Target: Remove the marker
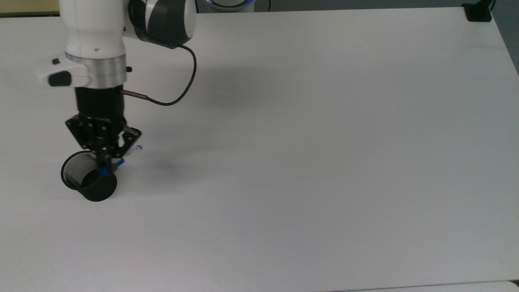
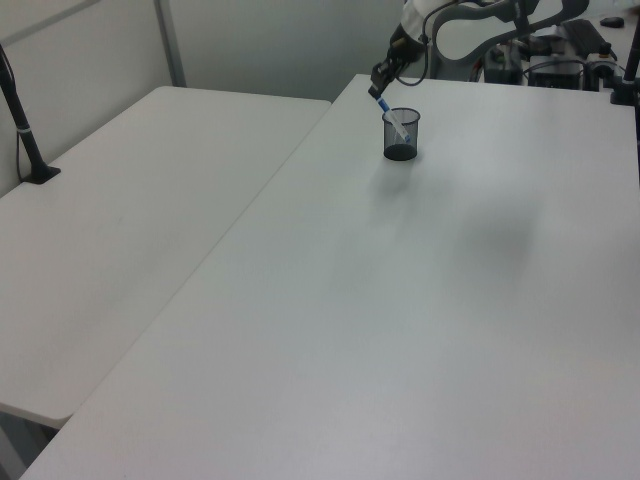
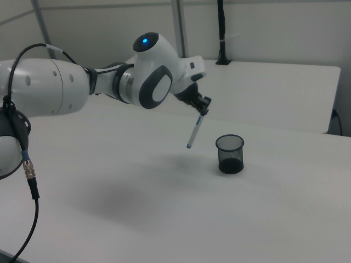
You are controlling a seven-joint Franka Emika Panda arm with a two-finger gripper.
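My gripper [image 1: 106, 165] is shut on the marker [image 1: 135, 151], a slim white barrel with blue ends, near its upper end. In the right view the marker [image 3: 194, 131] hangs tilted in the air from the gripper [image 3: 202, 109], outside the black mesh cup [image 3: 230, 153] and to the right view's left of it. In the top view the gripper overlaps the right rim of the cup [image 1: 77, 170]. In the left view the marker [image 2: 392, 112] slants down from the gripper [image 2: 379, 88] across the cup [image 2: 401, 145].
The cup stands on a wide white table [image 1: 304, 142] with free room to the top view's right. A black clamp [image 1: 478, 12] sits at the far right corner. A second white table [image 2: 130, 200] with a black post [image 2: 20, 110] adjoins in the left view.
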